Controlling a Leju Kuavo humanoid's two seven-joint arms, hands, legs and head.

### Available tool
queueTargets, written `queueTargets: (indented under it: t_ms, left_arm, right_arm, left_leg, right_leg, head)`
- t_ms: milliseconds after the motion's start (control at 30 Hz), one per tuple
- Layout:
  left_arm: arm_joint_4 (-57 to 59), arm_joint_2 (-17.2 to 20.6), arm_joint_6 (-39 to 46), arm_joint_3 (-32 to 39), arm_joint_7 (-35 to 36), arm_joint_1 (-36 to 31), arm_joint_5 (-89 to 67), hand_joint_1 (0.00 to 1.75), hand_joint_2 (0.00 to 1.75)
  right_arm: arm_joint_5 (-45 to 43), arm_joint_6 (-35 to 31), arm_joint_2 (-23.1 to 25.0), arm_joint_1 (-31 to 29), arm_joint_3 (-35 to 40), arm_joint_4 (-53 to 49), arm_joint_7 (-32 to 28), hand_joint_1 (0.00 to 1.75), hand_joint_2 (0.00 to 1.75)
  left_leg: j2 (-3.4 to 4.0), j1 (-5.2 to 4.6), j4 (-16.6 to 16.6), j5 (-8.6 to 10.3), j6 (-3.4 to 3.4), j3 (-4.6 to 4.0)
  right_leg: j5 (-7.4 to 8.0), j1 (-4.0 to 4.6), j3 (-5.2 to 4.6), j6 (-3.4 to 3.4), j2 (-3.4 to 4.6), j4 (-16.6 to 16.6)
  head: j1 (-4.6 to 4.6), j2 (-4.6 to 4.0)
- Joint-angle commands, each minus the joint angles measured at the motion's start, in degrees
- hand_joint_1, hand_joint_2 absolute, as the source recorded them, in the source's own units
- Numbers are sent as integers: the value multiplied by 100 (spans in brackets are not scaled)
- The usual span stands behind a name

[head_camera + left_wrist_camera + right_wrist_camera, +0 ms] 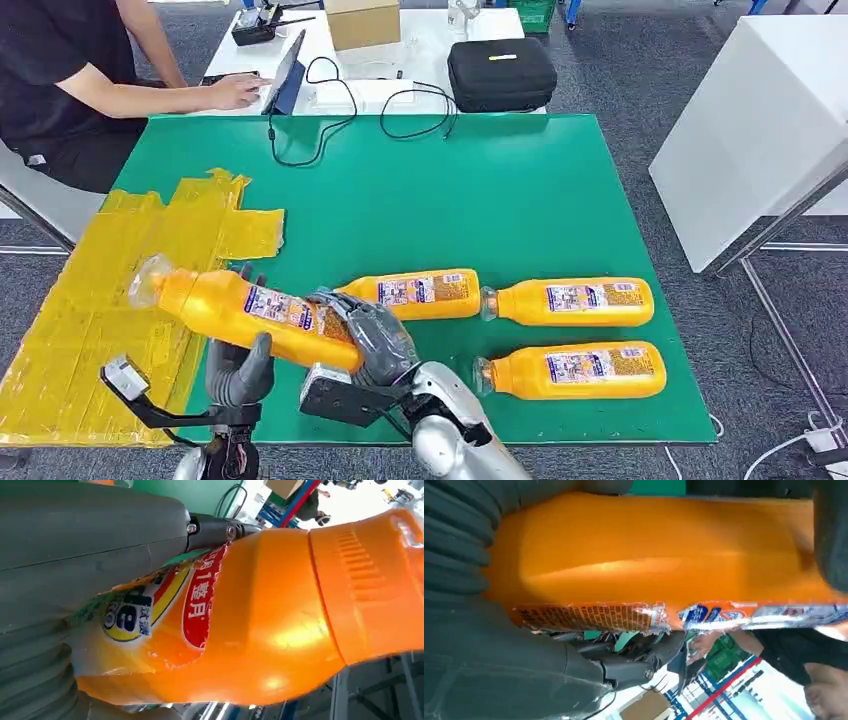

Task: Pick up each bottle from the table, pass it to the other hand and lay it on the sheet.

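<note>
An orange bottle (pixel 240 310) with a printed label hangs above the table's front left, its clear cap end over the edge of the yellow sheet (pixel 100 300). My right hand (pixel 375 335) grips its base end. My left hand (pixel 238 375) reaches up from below around its middle, fingers behind it and thumb in front. In the left wrist view the bottle (pixel 260 620) lies tight against my left hand (pixel 75 555). The right wrist view has the bottle (pixel 649 555) held in my right hand (pixel 474 655). Three more orange bottles lie on the green mat (pixel 450 190): one (pixel 420 293) just behind my right hand, two (pixel 575 302) (pixel 580 370) at the right.
A person (pixel 80 70) sits at the far left with a hand by a laptop (pixel 288 75). A black case (pixel 500 72), a cardboard box (pixel 362 22) and cables (pixel 330 120) lie on the white table behind. Another white table (pixel 760 130) stands to the right.
</note>
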Motion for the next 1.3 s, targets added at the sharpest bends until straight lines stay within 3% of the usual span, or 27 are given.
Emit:
queueTargets:
  t_ms: [33, 167, 200, 267, 300, 767, 867, 900, 933, 967, 1067, 1100, 1133, 1233, 1300]
  left_arm:
    - [277, 17, -14, 176, 16, -137, 100, 0, 175]
    - [240, 14, 16, 272, -32, -137, 129, 0, 175]
    - [234, 11, 19, 313, -65, -100, 160, 16, 175]
    - [231, 11, 1, 341, -70, -57, 166, 16, 175]
    - [217, 11, -27, 341, -110, -57, 181, 175, 175]
    - [30, 11, 290, 222, -325, -66, -2, 175, 175]
    - [-162, 11, 998, 219, -475, -65, -836, 175, 175]
    - [-200, 11, 1019, 201, -467, -69, -851, 175, 175]
    - [-341, 11, 1388, 213, -507, -58, -1254, 175, 175]
    - [-478, 11, 1784, 222, -609, -75, -1826, 175, 175]
    - [-644, 45, 2904, 368, -634, -375, -3452, 175, 175]
    - [-629, 37, 2893, 439, -580, -455, -3486, 175, 175]
    - [-508, 120, 3508, 447, -511, -641, -4429, 175, 175]
    - [90, 466, 4502, 537, -316, -1344, -6135, 175, 175]
    - [360, 625, 4706, 602, -335, -1624, -6416, 175, 175]
  right_arm:
    - [62, -16, 248, -336, 1237, 1224, -53, 175, 175]
    - [41, -3, 316, -307, 1549, 1388, -57, 175, 175]
    - [4, -32, 283, -299, 1560, 1422, -56, 175, 175]
    - [-25, -67, 243, -301, 1548, 1453, -78, 175, 175]
    - [-38, -78, 239, -316, 1537, 1470, -86, 175, 175]
    - [-10, -187, 117, -246, 1339, 1245, 45, 175, 175]
    - [68, -425, 50, -191, 1099, 893, 163, 175, 175]
    - [63, -410, 27, -186, 1075, 797, 167, 23, 175]
    - [40, -365, -31, -128, 921, 527, 303, 0, 175]
    - [137, -486, -174, -112, 811, 224, 396, 0, 0]
    - [19, -398, -504, -16, 206, -570, 472, 0, 0]
    - [-11, -244, -571, -8, 95, -715, 474, 0, 0]
    - [-35, -254, -638, -22, -112, -849, 482, 0, 0]
    - [-343, 27, -993, -420, -646, -929, 474, 0, 0]
    - [-539, 240, -1103, -694, -904, -814, 388, 0, 0]
  left_leg:
    - [22, 9, -11, -10, -6, 34]
    - [8, 8, -9, -6, -5, 25]
    - [3, 5, -9, -2, -3, 16]
    - [4, 8, -10, -4, -4, 23]
    - [3, 13, -13, -8, -5, 37]
    - [-15, 4, -6, -1, -3, 16]
    - [-14, 12, -6, -6, -5, 29]
    - [-16, 8, -3, -3, -3, 16]
    - [-19, 14, -3, -7, -4, 25]
    - [-18, 8, -1, -3, -3, 14]
    - [-22, 5, 4, 1, 0, -2]
    - [-26, 8, 7, -3, -1, 2]
    - [-21, 7, 5, 1, -1, -3]
    - [-42, 4, 3, 9, -1, -2]
    - [-53, 5, 3, 13, -1, 4]
  right_leg:
    - [-3, 10, 27, -9, 16, -12]
    - [-3, 8, 19, -7, 4, -10]
    - [-2, 5, 10, -5, 0, -8]
    - [-3, 9, 19, -6, -1, -11]
    - [-6, 14, 35, -8, -3, -17]
    - [-6, 7, 15, -5, -19, -8]
    - [-9, 15, 30, -8, -21, -13]
    - [-7, 10, 16, -5, -20, -9]
    - [-10, 17, 28, -7, -25, -12]
    - [-8, 10, 14, -5, -23, -7]
    - [-5, 7, 1, -2, -26, -2]
    - [-8, 11, 9, -3, -31, -2]
    - [-2, 9, 1, -2, -25, -4]
    - [-2, 7, 7, -2, -45, -6]
    - [2, 10, 19, -3, -57, -13]
  head:
    - [-2, 0]
    - [0, 0]
    - [0, 0]
    - [0, 0]
    - [0, 0]
    - [0, 0]
    - [0, 0]
    - [0, 0]
    - [0, 0]
    - [0, 0]
    - [2, 0]
    - [2, 0]
    - [2, 0]
    - [0, 0]
    - [0, 0]
